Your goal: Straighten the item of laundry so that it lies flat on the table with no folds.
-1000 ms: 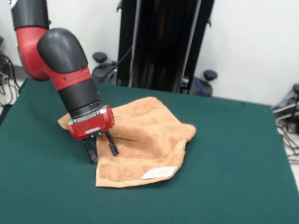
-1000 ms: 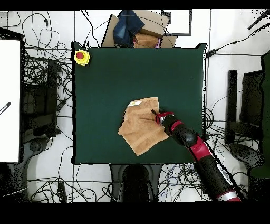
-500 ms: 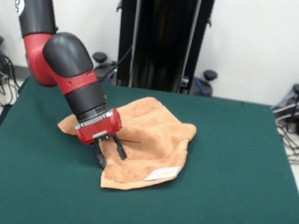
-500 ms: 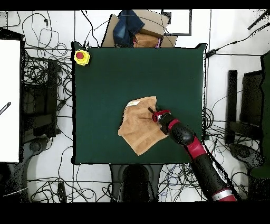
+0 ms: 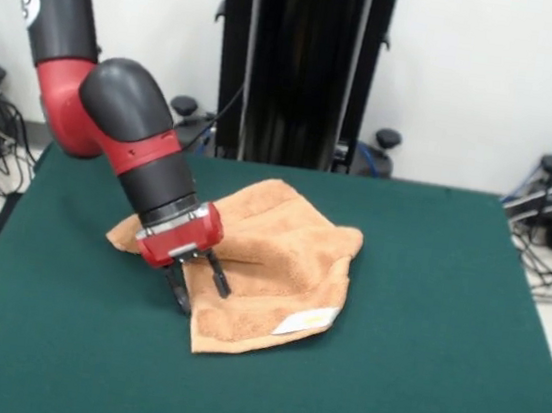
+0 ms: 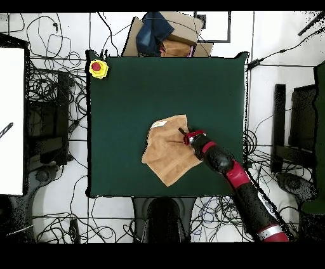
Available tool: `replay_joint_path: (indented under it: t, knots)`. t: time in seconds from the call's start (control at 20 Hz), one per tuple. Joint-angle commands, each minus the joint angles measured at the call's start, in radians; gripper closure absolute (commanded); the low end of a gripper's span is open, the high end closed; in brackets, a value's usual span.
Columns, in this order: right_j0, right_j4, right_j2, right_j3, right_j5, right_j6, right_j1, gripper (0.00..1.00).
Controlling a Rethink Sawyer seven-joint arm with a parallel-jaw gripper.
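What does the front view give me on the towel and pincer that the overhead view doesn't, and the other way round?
Front view only: the towel is rumpled, with a raised fold across its middle, and the pincer has its two fingers apart at the towel's edge. Overhead view only: the towel's place on the whole table, somewhat toward the robot's side of centre, and a yellow box with a red button at one far corner. Both show the white label and the arm reaching the towel's edge.
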Motion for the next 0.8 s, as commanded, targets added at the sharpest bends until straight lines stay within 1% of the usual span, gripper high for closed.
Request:
replay_joint_path:
  t: [0.05,0.1,0.3,0.4,0.55,0.8]
  knots:
    - [0.065,-0.072,-0.146,-0.068,-0.124,0.15,-0.126,0.0]
    - [0.077,-0.071,-0.169,-0.067,-0.149,0.174,-0.14,0.0]
    - [0.047,-0.058,-0.149,-0.074,-0.158,0.128,-0.116,0.0]
    - [0.014,-0.037,-0.106,-0.068,-0.112,0.071,-0.074,0.0]
    - [-0.012,-0.012,-0.05,-0.067,-0.067,0.016,-0.002,0.0]
    - [-0.021,-0.007,-0.023,-0.08,-0.038,-0.02,0.037,0.0]
